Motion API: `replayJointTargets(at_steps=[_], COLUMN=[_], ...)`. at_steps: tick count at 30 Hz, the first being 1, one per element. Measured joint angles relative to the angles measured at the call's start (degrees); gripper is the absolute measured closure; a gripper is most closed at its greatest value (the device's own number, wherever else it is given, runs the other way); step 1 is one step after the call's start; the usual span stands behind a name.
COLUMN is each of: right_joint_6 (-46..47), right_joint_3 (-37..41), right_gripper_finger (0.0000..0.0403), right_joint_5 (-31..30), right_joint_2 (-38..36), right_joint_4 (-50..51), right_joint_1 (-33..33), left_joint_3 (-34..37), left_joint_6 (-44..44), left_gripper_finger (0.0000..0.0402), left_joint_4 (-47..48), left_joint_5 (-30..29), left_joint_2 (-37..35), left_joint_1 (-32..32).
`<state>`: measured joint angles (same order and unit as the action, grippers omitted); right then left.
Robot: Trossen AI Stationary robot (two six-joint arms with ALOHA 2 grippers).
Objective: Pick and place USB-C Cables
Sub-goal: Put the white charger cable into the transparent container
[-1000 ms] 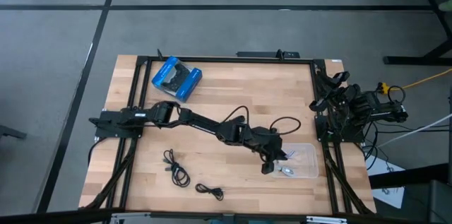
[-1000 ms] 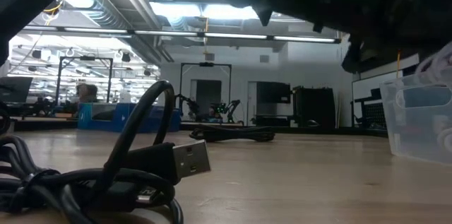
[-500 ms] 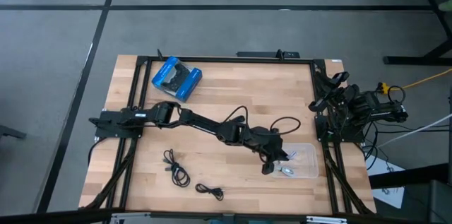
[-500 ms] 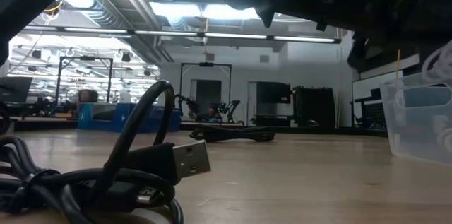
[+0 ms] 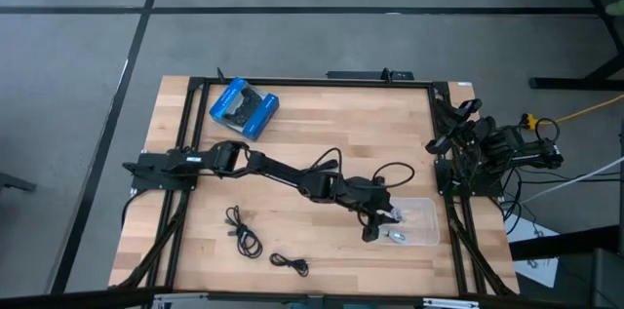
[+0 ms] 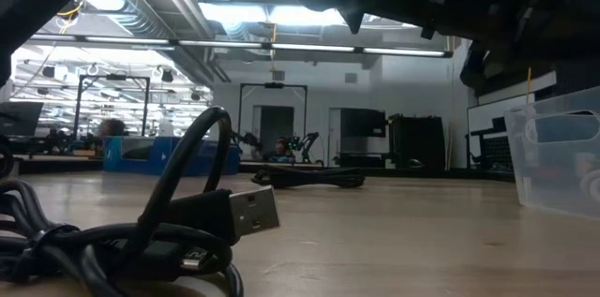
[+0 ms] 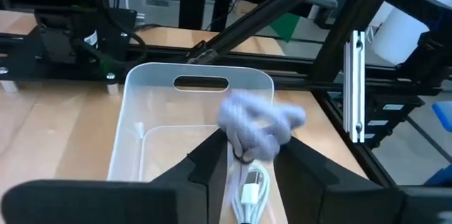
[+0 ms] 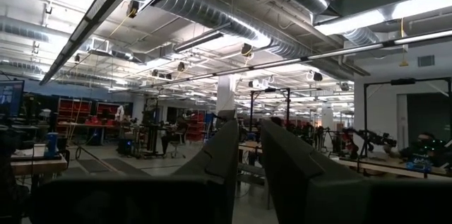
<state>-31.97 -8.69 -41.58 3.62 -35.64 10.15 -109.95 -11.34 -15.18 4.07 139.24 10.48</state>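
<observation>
My left gripper [image 5: 376,223] reaches over the near left end of the clear plastic tray [image 5: 419,213], fingers apart [image 7: 253,164]. A silvery-grey cable bundle [image 7: 258,120] shows blurred just past the fingertips, over the tray. A second pale cable with a plug [image 7: 251,190] lies on the tray floor. Two black cables [image 5: 244,232] [image 5: 291,264] lie loose on the table near its near edge; one fills the low view [image 6: 141,236]. My right gripper [image 5: 466,134] waits at the table's right edge. My left gripper stands over the silvery-grey cable bundle [image 7: 244,139] with its fingers pointing slantwise down into the tray. The bundle is blurred at the fingertips, and I cannot tell whether they touch it.
A blue-and-black package [image 5: 244,107] lies at the far left. Another black cable loop [image 5: 395,169] lies just beyond my left arm, and also shows in the low view [image 6: 309,177]. The black frame rails [image 5: 444,153] border the table. Bare wood shows in the table's middle.
In the low view the pale cable that hung above the tray's rim has dropped out of sight behind the tray wall. My left gripper stays over the tray's near left end.
</observation>
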Motion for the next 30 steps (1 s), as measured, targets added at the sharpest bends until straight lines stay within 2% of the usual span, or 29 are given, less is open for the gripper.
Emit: replayJointTargets(at_steps=[4, 8, 12, 16, 30], right_joint_6=[0.00, 0.00, 0.00, 0.00, 0.00], right_joint_3=[0.00, 0.00, 0.00, 0.00, 0.00], right_gripper_finger=[0.0334, 0.0334, 0.0334, 0.0334, 0.0334], right_joint_5=[0.00, 0.02, 0.04, 0.07, 0.11], right_joint_2=[0.00, 0.00, 0.00, 0.00, 0.02], right_joint_4=[0.00, 0.00, -0.02, 0.00, -0.01], right_joint_1=[0.00, 0.00, 0.00, 0.00, 0.00], left_joint_3=[0.00, 0.00, 0.00, 0.00, 0.00], left_joint_6=[-0.08, -2.10, -6.31, -5.89, -10.64], left_gripper_finger=[0.0296, 0.0291, 0.0271, 0.0254, 0.0246], left_joint_4=[-0.55, -1.50, -0.90, -1.42, -0.91], left_joint_5=[0.15, 3.53, 5.73, 5.41, 10.48], left_joint_2=[0.00, -0.11, -0.11, -0.11, -0.11], left_joint_1=[-0.12, -0.86, -2.23, -2.99, -4.11])
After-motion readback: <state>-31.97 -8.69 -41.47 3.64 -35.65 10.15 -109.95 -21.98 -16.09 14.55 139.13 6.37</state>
